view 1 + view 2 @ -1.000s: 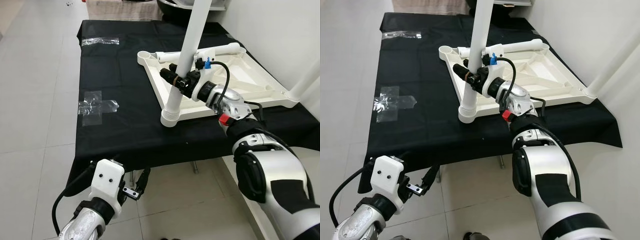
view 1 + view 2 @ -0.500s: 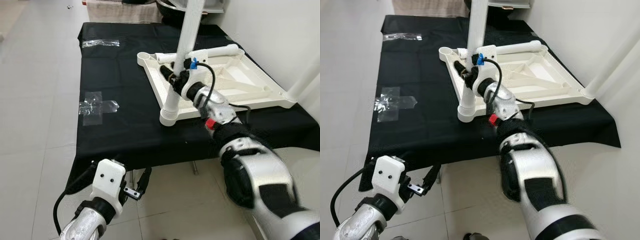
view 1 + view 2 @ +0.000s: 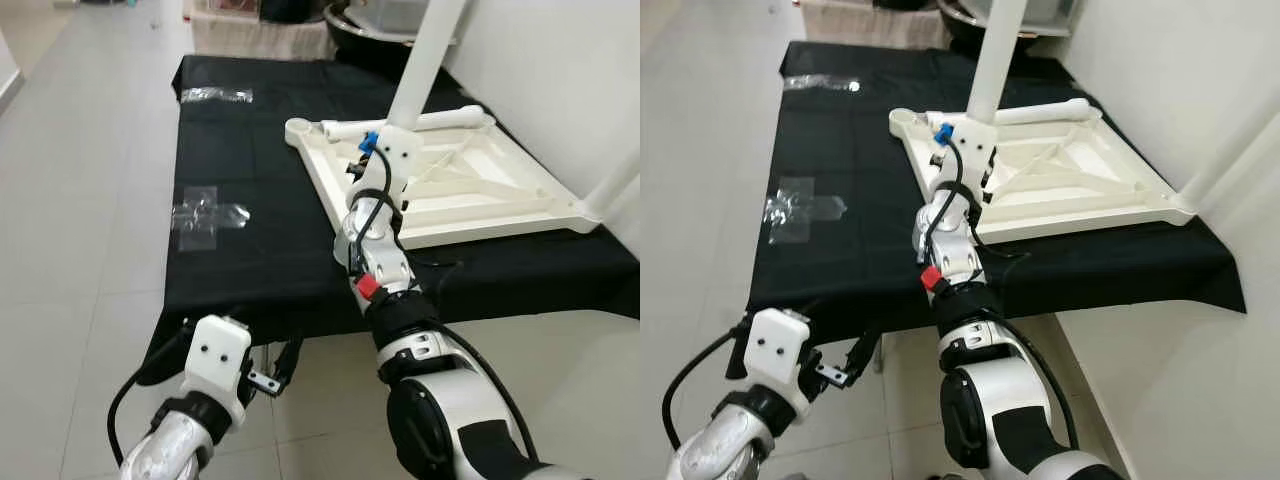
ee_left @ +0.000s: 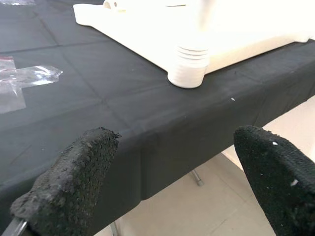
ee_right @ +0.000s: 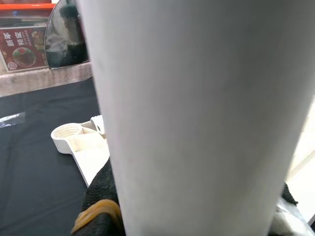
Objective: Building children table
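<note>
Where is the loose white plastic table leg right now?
The loose white plastic table leg lies across the far edge of the upturned white tabletop, beyond the upright leg held by the right gripper.

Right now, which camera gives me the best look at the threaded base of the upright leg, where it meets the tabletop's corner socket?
The left wrist view: the ribbed collar of the white leg shows unobstructed at the tabletop corner. In both eye views the right arm hides that joint. The right wrist view shows the leg's shaft up close.

text: red poster with a food picture, at 10 o'clock in the right wrist view | lettering too small to read
</note>
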Robot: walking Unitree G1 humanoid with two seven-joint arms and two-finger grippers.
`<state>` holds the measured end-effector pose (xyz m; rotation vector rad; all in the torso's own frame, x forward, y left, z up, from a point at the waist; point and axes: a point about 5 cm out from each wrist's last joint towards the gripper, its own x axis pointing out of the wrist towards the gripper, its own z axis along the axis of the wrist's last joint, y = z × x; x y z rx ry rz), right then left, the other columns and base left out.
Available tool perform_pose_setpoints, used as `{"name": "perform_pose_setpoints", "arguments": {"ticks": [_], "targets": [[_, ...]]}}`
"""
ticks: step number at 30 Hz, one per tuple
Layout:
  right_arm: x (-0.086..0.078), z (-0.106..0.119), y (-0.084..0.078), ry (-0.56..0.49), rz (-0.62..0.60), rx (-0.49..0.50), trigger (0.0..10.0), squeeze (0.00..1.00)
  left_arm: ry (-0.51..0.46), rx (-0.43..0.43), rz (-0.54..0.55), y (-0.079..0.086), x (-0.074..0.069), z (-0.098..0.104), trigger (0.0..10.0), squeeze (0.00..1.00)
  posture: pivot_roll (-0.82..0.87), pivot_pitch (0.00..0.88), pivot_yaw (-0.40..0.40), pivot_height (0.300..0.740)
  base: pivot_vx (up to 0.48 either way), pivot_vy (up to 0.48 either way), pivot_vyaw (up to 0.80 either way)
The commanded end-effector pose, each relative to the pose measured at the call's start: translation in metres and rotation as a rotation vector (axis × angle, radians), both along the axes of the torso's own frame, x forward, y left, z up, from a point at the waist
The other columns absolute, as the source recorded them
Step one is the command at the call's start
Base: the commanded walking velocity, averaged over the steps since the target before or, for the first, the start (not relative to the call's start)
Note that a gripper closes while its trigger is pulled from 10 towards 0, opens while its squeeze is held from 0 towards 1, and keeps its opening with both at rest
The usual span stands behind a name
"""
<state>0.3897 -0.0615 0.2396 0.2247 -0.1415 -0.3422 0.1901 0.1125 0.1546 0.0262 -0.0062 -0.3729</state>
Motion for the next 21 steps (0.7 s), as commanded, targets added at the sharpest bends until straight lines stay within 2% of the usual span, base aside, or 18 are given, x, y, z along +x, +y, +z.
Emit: {"name": "perform_pose_setpoints", "arguments": {"ticks": [1, 2, 3, 6, 7, 8, 9, 11, 12, 14, 15, 16, 17, 19, 21], "targets": [[-0.009, -0.02, 0.03, 0.099, 0.08, 0.1, 10.0, 0.0, 0.024, 0.004, -0.009, -0.001, -0.002, -0.005, 10.0, 0.0, 0.15, 0.132, -0.142, 0.74, 0.0, 0.0, 0.0], [-0.009, -0.02, 0.03, 0.099, 0.08, 0.1, 10.0, 0.0, 0.024, 0.004, -0.009, -0.001, -0.002, -0.005, 10.0, 0.0, 0.15, 0.132, -0.142, 0.74, 0.0, 0.0, 0.0], [-0.009, -0.016, 0.029, 0.07, 0.13, 0.082, 10.0, 1.0, 0.026, 0.004, -0.01, -0.002, -0.001, -0.006, 10.0, 0.0, 0.15, 0.133, -0.139, 0.74, 0.0, 0.0, 0.0], [-0.01, -0.013, 0.028, 0.053, 0.164, 0.086, 10.0, 1.0, 0.027, 0.003, -0.011, -0.002, -0.001, -0.006, 10.0, 0.0, 0.14, 0.137, -0.137, 0.74, 0.0, 0.0, 0.0], [-0.011, -0.009, 0.023, 0.019, 0.179, 0.059, 10.0, 0.0, 0.028, 0.002, -0.011, -0.002, -0.001, -0.007, 10.0, 0.0, 0.14, 0.137, -0.137, 0.74, 0.0, 0.0, 0.0], [-0.01, -0.004, 0.012, -0.022, 0.21, 0.025, 10.0, 0.0, 0.03, 0.0, -0.011, -0.003, -0.001, -0.007, 10.0, 0.0, 0.14, 0.138, -0.137, 0.74, 0.0, 0.0, 0.0], [-0.01, -0.004, 0.012, -0.022, 0.21, 0.025, 10.0, 0.0, 0.03, 0.0, -0.011, -0.003, -0.001, -0.007, 10.0, 0.0, 0.14, 0.138, -0.137, 0.74, 0.0, 0.0, 0.0], [-0.007, 0.003, -0.002, -0.103, 0.352, -0.004, 10.0, 0.0, 0.029, -0.002, -0.011, -0.003, 0.0, -0.007, 10.0, 0.0, 0.14, 0.139, -0.136, 0.74, 0.0, 0.0, 0.0], [-0.007, 0.003, -0.002, -0.103, 0.352, -0.004, 10.0, 0.0, 0.029, -0.002, -0.011, -0.003, 0.0, -0.007, 10.0, 0.0, 0.14, 0.139, -0.136, 0.74, 0.0, 0.0, 0.0], [-0.003, 0.007, -0.013, -0.157, 0.468, -0.011, 10.0, 0.0, 0.029, -0.003, -0.011, -0.003, 0.0, -0.007, 10.0, 0.0, 0.13, 0.138, -0.138, 0.74, 0.0, 0.0, 0.0], [-0.003, 0.007, -0.013, -0.157, 0.468, -0.011, 10.0, 0.0, 0.029, -0.003, -0.011, -0.003, 0.0, -0.007, 10.0, 0.0, 0.13, 0.138, -0.138, 0.74, 0.0, 0.0, 0.0], [0.001, 0.006, -0.019, -0.165, 0.56, -0.029, 10.0, 0.0, 0.029, -0.003, -0.01, -0.003, 0.0, -0.007, 10.0, 0.0, 0.13, 0.137, -0.138, 0.74, 0.0, 0.0, 0.0], [0.001, 0.006, -0.019, -0.165, 0.56, -0.029, 10.0, 0.0, 0.029, -0.003, -0.01, -0.003, 0.0, -0.007, 10.0, 0.0, 0.13, 0.137, -0.138, 0.74, 0.0, 0.0, 0.0], [0.009, 0.004, -0.032, -0.167, 0.719, -0.059, 10.0, 0.0, 0.028, -0.003, -0.008, -0.003, 0.001, -0.008, 10.0, 0.0, 0.13, 0.136, -0.139, 0.74, 0.0, 0.0, 0.0], [0.011, 0.004, -0.036, -0.164, 0.761, -0.059, 10.0, 0.0, 0.028, -0.003, -0.007, -0.003, 0.001, -0.008, 10.0, 0.0, 0.13, 0.136, -0.139, 0.74, 0.0, 0.0, 0.0]]}}
